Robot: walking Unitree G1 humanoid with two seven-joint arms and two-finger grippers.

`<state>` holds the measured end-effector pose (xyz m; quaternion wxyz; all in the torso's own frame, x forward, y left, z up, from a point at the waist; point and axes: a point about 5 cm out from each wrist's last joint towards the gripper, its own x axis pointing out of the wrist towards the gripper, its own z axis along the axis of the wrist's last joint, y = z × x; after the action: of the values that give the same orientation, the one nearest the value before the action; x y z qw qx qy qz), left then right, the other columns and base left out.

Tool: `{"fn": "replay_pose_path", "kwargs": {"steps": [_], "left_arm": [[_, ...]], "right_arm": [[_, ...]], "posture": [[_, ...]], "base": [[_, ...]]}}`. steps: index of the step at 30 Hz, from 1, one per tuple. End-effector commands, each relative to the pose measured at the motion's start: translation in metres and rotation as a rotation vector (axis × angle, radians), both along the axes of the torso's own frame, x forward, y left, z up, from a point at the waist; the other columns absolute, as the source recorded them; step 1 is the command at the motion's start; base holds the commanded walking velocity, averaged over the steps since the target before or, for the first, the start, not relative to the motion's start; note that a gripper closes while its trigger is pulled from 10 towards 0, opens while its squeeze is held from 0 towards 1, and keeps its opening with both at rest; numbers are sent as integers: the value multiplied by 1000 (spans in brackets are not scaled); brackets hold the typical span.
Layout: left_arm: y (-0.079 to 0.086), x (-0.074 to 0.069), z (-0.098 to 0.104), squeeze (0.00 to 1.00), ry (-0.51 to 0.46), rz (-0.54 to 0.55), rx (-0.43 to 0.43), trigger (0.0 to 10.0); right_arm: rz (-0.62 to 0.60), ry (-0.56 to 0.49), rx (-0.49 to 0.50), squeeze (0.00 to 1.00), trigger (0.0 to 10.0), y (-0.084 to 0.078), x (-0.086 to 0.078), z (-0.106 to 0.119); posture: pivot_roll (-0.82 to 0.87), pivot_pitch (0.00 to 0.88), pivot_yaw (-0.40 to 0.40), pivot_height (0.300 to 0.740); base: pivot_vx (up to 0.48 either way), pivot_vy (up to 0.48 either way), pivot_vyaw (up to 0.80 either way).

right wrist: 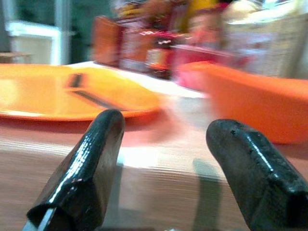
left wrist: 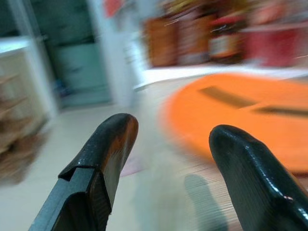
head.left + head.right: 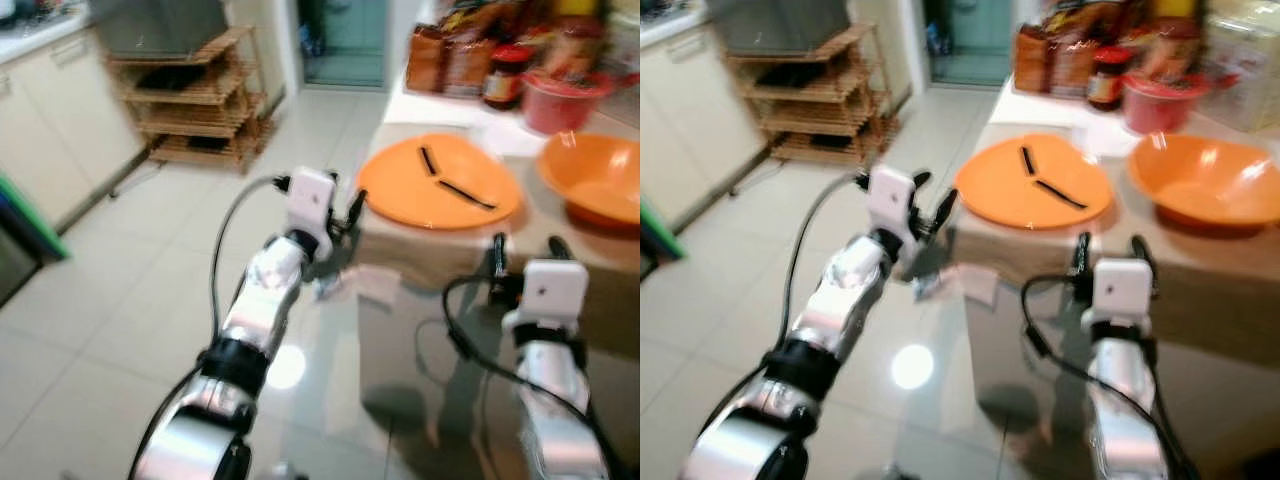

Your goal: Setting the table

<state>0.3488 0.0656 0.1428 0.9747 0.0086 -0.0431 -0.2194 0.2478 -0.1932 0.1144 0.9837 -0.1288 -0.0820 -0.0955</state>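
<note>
Standing by the table (image 3: pixel 420 255), the robot has both arms raised toward its near edge, and everything looks a little smeared. The left gripper (image 3: pixel 345 215) sits at the table's corner with its fingers spread apart and nothing between them. Just ahead of its jaws lies the flat orange plate (image 3: pixel 440 182), with two dark strips stuck on it. The right gripper (image 3: pixel 527 255) is also released and empty, held just short of the table edge. Ahead of its jaws and a bit to the right is the orange bowl (image 3: pixel 598 180), and the plate is ahead to its left.

From the left wrist, the plate (image 2: pixel 240 115) shows between and beyond the two black fingers (image 2: pixel 108 149), with the table surface under them. From the right wrist, the table edge runs close beneath the fingers (image 1: pixel 94 163), and the bowl (image 1: pixel 250 98) and the plate (image 1: pixel 62 94) sit at about the same level, apart from each other.

Farther back on the table, beyond both grippers, the head views show a red tub (image 3: pixel 560 100), a dark jar (image 3: pixel 505 75) and some brown packets (image 3: pixel 445 55). They also take in what the wrists do not: the pale tiled floor (image 3: pixel 150 260), a wooden rack (image 3: pixel 200 100) well off to the left of the left gripper, and white cabinets (image 3: pixel 50 120) beside it.
</note>
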Motion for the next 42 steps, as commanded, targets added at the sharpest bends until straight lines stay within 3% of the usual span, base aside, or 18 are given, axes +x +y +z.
{"fn": "replay_pose_path", "kwargs": {"steps": [1, 5, 12, 20, 22, 26, 27, 35, 42], "left_arm": [[0, 4, 7, 0, -4, 14, -18, 10000], [-1, 12, 19, 0, -7, 15, -38, 10000], [-6, 23, 11, 0, 197, -10, -124, 10000], [-20, 29, 10, 0, 285, -62, -144, 10000], [-22, 34, 12, 0, 347, -52, -215, 10000], [-24, 36, 14, 0, 361, -47, -236, 10000], [-26, 38, 17, 0, 393, -52, -283, 10000], [-36, 36, 8, 0, 472, -38, -302, 10000], [-44, 34, 5, 0, 543, -30, -380, 10000]], "right_arm": [[-12, 5, -7, 0, 10000, -3, -3, -1], [-9, 9, -7, 0, 10000, -2, -3, -2], [-9, 5, -3, 0, 10000, 0, -4, -1], [-3, -4, -6, 0, 10000, 0, -10, 5], [-6, 5, -10, 0, 10000, -2, -19, 5], [-11, 11, -12, 0, 10000, -3, -23, 4], [-21, 19, -10, 0, 10000, -4, -29, 4], [-34, 36, -11, 0, 10000, -2, -45, 7], [-44, 65, -17, 0, 10000, -5, -56, 9]], "posture": [[-103, 0, 101, 740], [-103, 0, 105, 740], [-106, 0, 102, 740], [-128, 0, 99, 740], [-149, 0, 105, 740], [-149, 0, 105, 740], [-168, 0, 112, 740], [-204, 0, 117, 740], [-228, 0, 119, 740]], "base": [[0, 0, 0], [0, 0, 0], [0, 0, 0], [0, 0, 0], [0, 0, 0], [0, 0, 0], [0, 0, 0], [0, 0, 0], [0, 0, 0]]}}
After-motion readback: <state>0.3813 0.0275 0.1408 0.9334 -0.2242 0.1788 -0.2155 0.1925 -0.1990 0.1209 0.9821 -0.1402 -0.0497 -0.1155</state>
